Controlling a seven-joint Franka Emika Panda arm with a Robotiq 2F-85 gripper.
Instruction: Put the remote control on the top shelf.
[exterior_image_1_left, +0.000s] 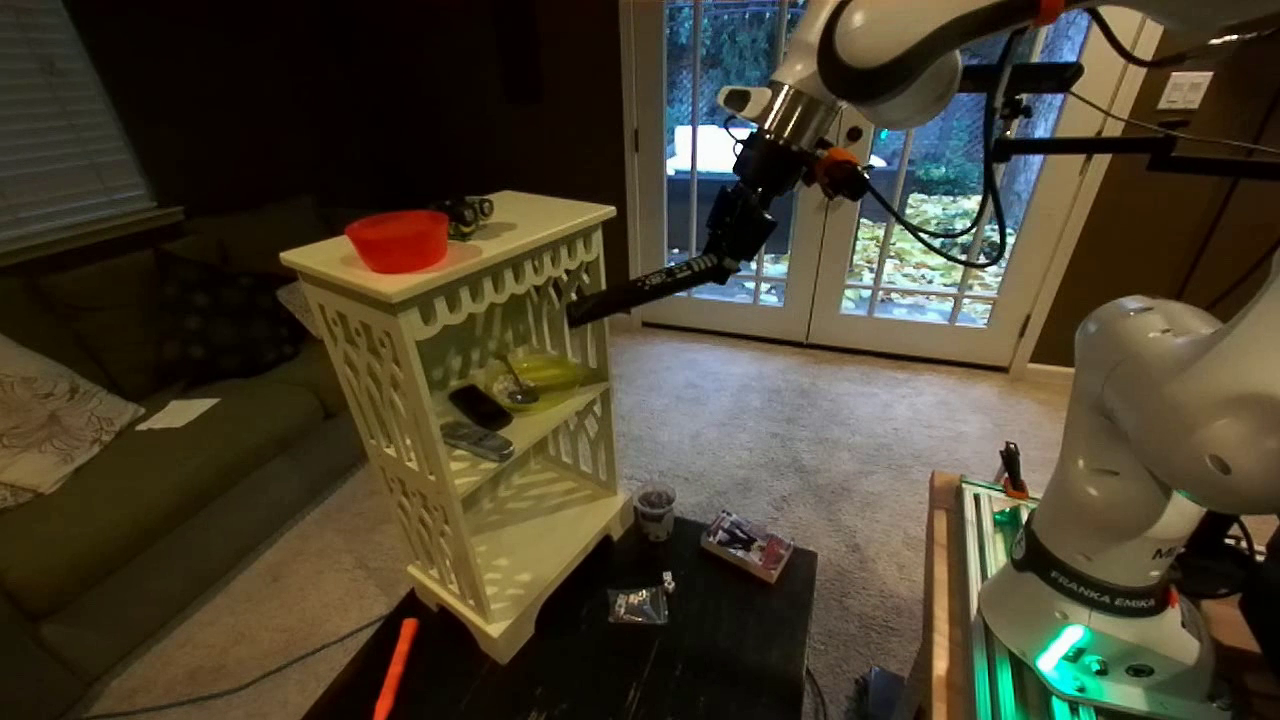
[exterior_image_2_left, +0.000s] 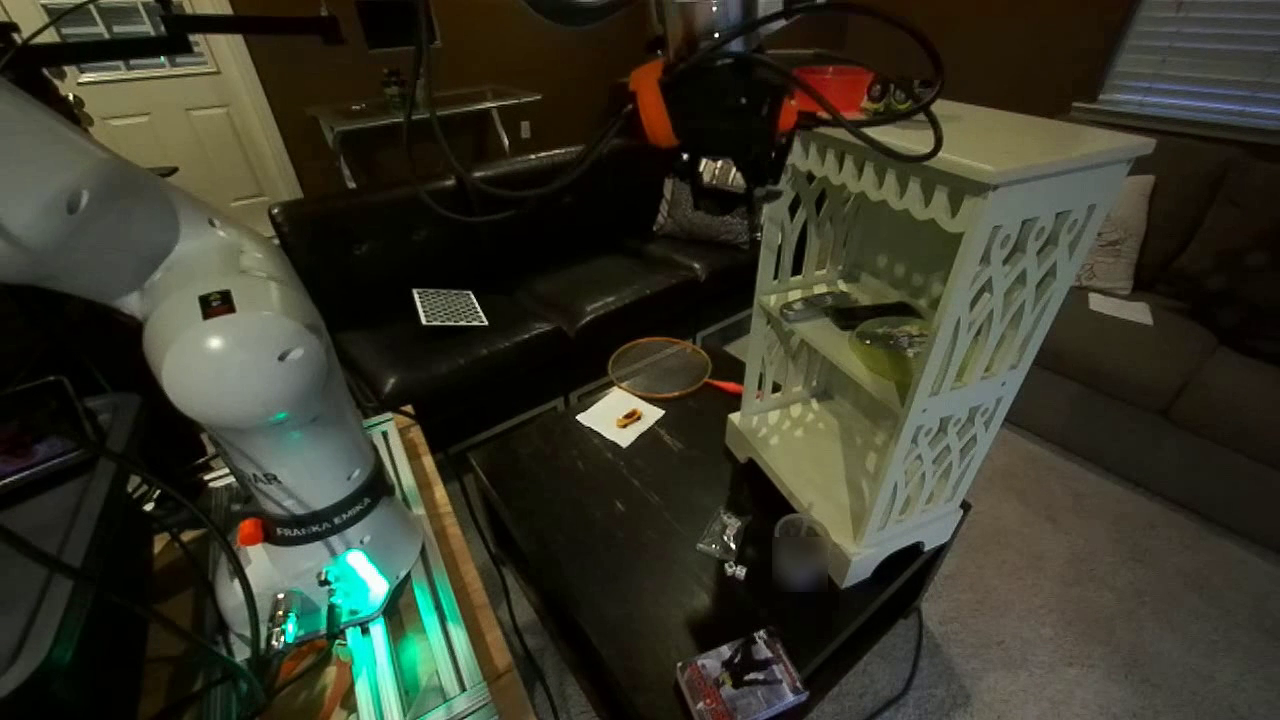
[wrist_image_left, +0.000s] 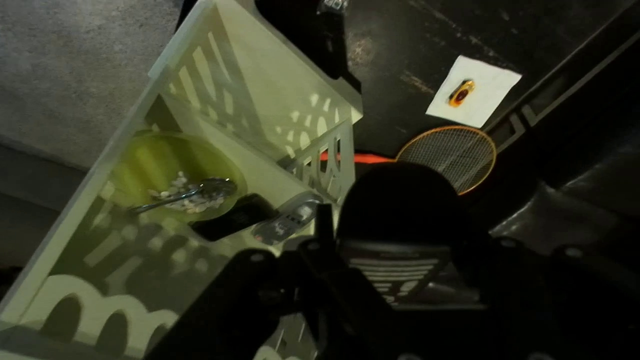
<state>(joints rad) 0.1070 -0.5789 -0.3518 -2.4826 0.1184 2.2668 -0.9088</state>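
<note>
Exterior view: the tool (exterior_image_1_left: 730, 263) was clenched on the remote (exterior_image_1_left: 650, 289), which hung tilted in front of the white stand (exterior_image_1_left: 540, 525). On the top shelf (exterior_image_1_left: 530, 225) stood a red bowl (exterior_image_1_left: 397, 244); a green bowl (exterior_image_1_left: 555, 378) sat lower, inside.

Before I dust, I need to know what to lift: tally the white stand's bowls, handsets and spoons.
Bowls: 2 (red bowl, yellow-green bowl)
Handsets: 2 (black handset, grey handset)
Spoon: 1
Total: 5, excluding the remote control in the gripper
</note>
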